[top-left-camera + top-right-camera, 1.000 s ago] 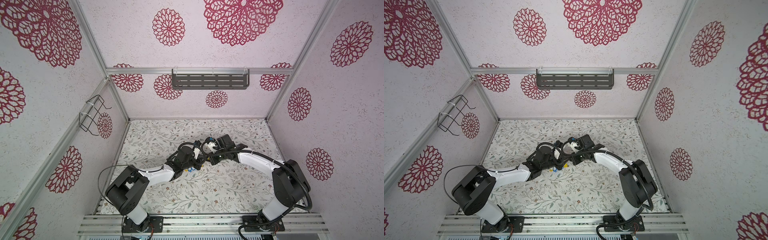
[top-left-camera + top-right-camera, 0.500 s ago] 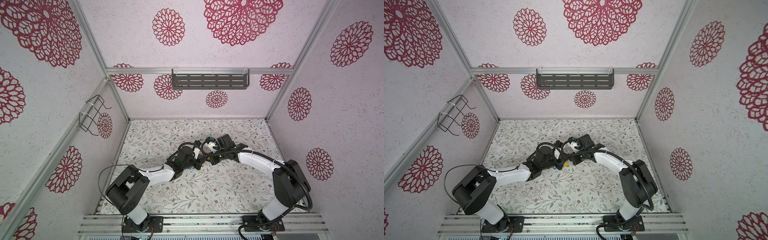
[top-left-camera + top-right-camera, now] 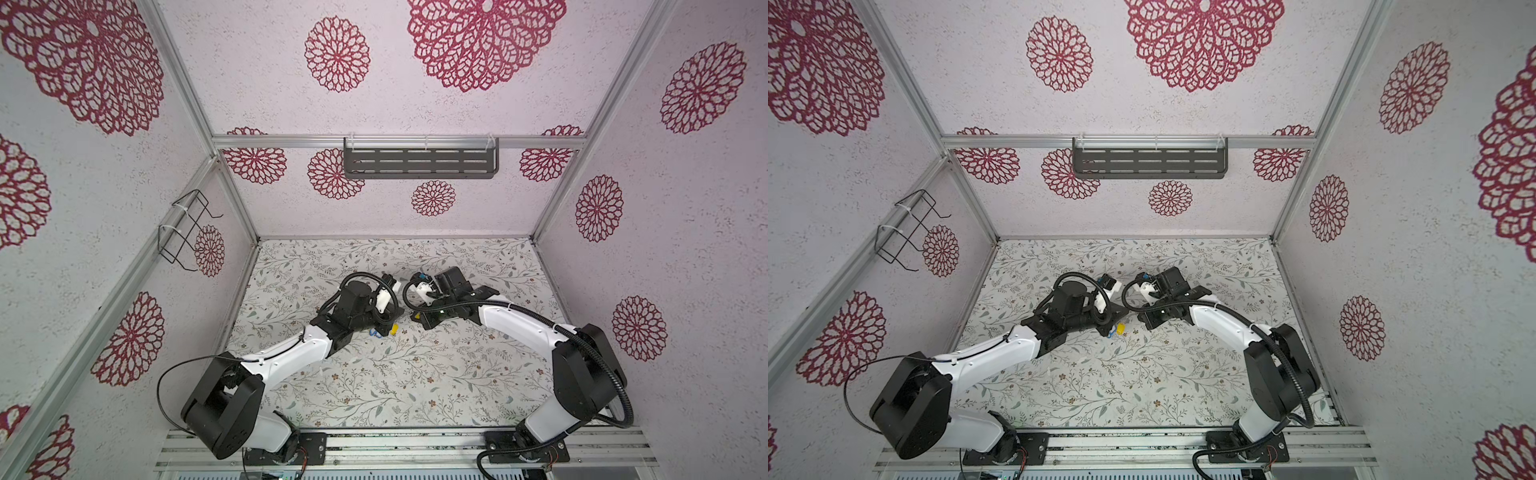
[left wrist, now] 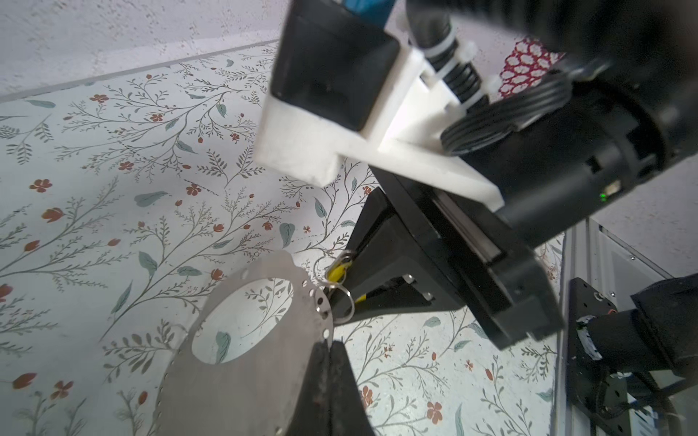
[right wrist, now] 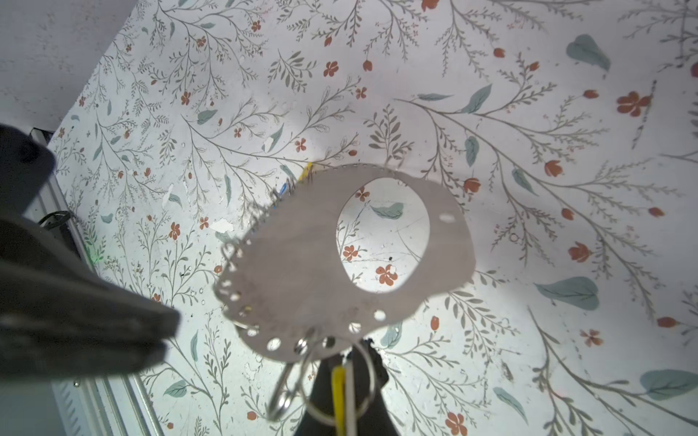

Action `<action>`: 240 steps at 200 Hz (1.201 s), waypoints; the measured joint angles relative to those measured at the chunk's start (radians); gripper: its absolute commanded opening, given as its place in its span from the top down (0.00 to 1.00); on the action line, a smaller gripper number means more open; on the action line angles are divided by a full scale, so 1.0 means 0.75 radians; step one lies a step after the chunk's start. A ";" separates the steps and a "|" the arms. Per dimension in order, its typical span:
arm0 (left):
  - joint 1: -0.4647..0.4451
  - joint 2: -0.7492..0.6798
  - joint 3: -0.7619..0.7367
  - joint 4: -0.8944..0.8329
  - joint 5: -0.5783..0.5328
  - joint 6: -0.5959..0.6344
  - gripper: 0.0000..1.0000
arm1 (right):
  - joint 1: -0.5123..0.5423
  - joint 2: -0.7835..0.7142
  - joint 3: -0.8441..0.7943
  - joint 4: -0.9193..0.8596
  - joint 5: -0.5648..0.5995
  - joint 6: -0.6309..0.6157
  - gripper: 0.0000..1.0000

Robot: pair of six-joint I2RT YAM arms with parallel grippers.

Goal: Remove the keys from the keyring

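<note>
Though pale, leaf-printed tabletop (image 3: 374,386), red-medallion walls (image 3: 270,83).

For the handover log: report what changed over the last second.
The left pincer closed and drew slightly left, away from the right pincer, which stayed put, shut on a yellow key.

Between left end effector (image 4: 328,351) and right end effector (image 5: 344,360): keyring (image 5: 287,271), keys (image 5: 338,394) at its rim
</note>
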 measured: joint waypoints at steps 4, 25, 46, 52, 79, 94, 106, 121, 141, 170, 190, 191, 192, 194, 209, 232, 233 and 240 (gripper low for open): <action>0.010 -0.001 0.008 -0.007 0.014 0.003 1.00 | -0.001 -0.001 0.000 -0.001 0.000 0.001 1.00; 0.051 -0.002 0.046 -0.035 0.063 0.008 1.00 | -0.001 -0.011 0.000 -0.001 0.001 0.010 1.00; 0.064 -0.002 0.075 -0.065 0.091 0.008 1.00 | -0.001 -0.029 0.000 -0.001 0.001 0.012 1.00; 0.064 -0.001 0.082 -0.071 0.099 0.008 0.99 | 0.000 -0.034 0.000 -0.001 -0.001 0.013 1.00; 0.056 0.011 0.097 -0.079 0.121 -0.007 0.86 | 0.000 -0.055 0.000 0.001 -0.001 0.023 1.00; 0.032 0.028 0.097 -0.080 0.116 -0.010 0.75 | 0.000 -0.061 0.000 0.004 -0.001 0.028 1.00; 0.001 0.044 0.095 -0.081 0.106 -0.020 0.71 | 0.000 -0.061 0.000 0.008 -0.001 0.034 1.00; -0.047 0.063 0.092 -0.082 0.090 -0.012 0.70 | 0.000 -0.061 0.000 0.014 -0.002 0.037 1.00; -0.092 0.078 0.092 -0.080 0.052 -0.012 0.70 | 0.000 -0.061 0.000 0.024 -0.008 0.046 1.00; -0.119 0.085 0.092 -0.063 -0.030 -0.012 0.76 | 0.000 -0.061 0.000 0.028 -0.011 0.047 1.00; -0.121 0.098 0.092 -0.035 -0.090 -0.012 0.82 | 0.000 -0.061 0.000 0.029 -0.012 0.047 1.00; -0.122 0.098 0.092 -0.034 -0.092 -0.013 0.82 | 0.000 -0.061 0.000 0.028 -0.012 0.047 1.00; -0.122 0.099 0.092 -0.033 -0.095 -0.012 0.82 | 0.000 -0.061 0.000 0.029 -0.012 0.047 1.00; -0.122 0.101 0.092 -0.030 -0.103 -0.012 0.82 | 0.000 -0.061 0.000 0.029 -0.012 0.047 1.00; -0.126 0.118 0.092 -0.012 -0.141 -0.013 0.82 | 0.000 -0.061 0.000 0.028 -0.013 0.047 1.00; -0.129 0.138 0.093 0.006 -0.169 -0.012 0.76 | -0.001 -0.061 0.000 0.026 -0.015 0.047 1.00; -0.129 0.138 0.093 0.007 -0.170 -0.015 0.76 | -0.001 -0.061 0.000 0.026 -0.015 0.047 1.00; -0.129 0.143 0.094 0.009 -0.173 -0.015 0.75 | -0.001 -0.061 0.000 0.026 -0.014 0.047 1.00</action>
